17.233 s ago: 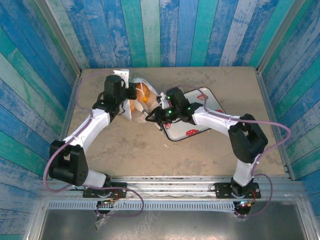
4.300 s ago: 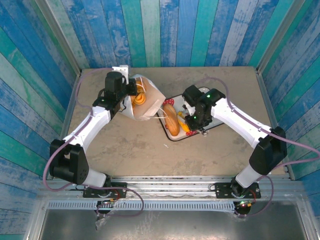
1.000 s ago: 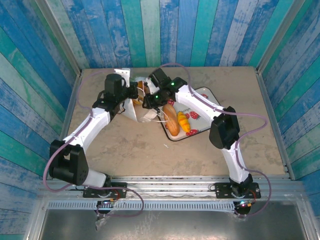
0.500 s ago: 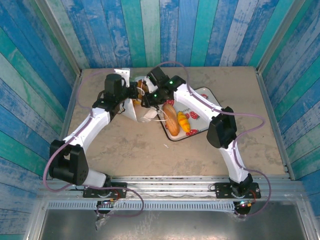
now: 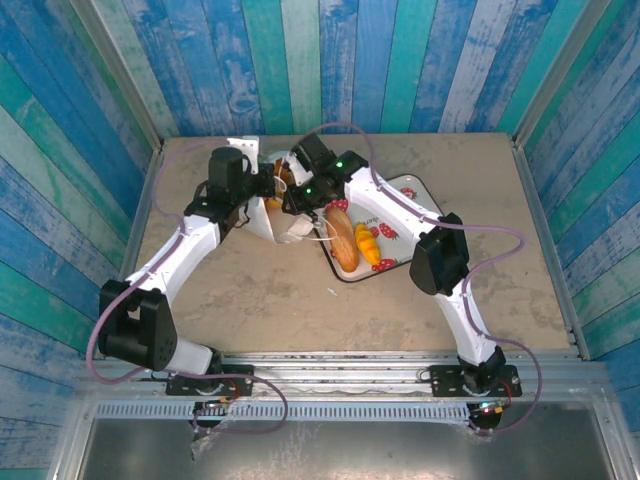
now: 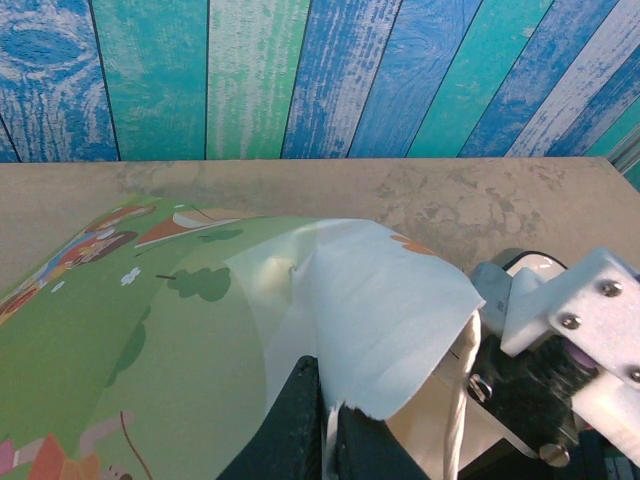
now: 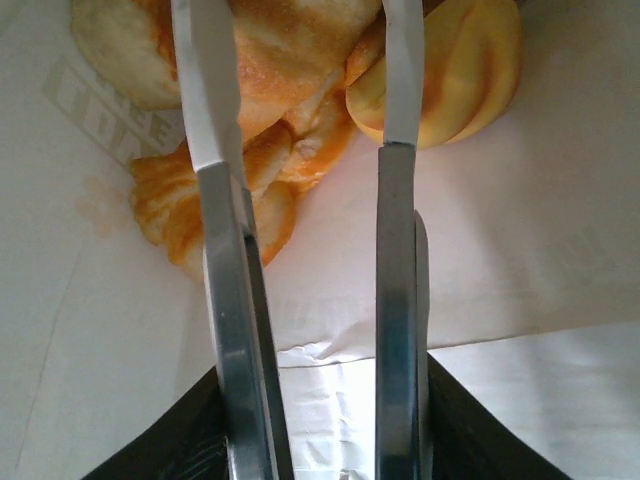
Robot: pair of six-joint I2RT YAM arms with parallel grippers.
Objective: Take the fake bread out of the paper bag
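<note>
The fake bread (image 7: 290,130) lies deep in the paper bag (image 7: 500,230), orange pastries pressed together on the white paper. My right hand (image 7: 300,30) reaches inside, its fingers (image 7: 215,150) a little apart on both sides of one pastry; whether they already press it, I cannot tell. My left hand (image 6: 325,410) is closed on the edge of the bag, I think to hold its mouth open and steady. Beside the bag, a tray (image 5: 390,252) on the worktop (image 5: 260,290) carries two more pieces (image 5: 345,245), already outside.
</note>
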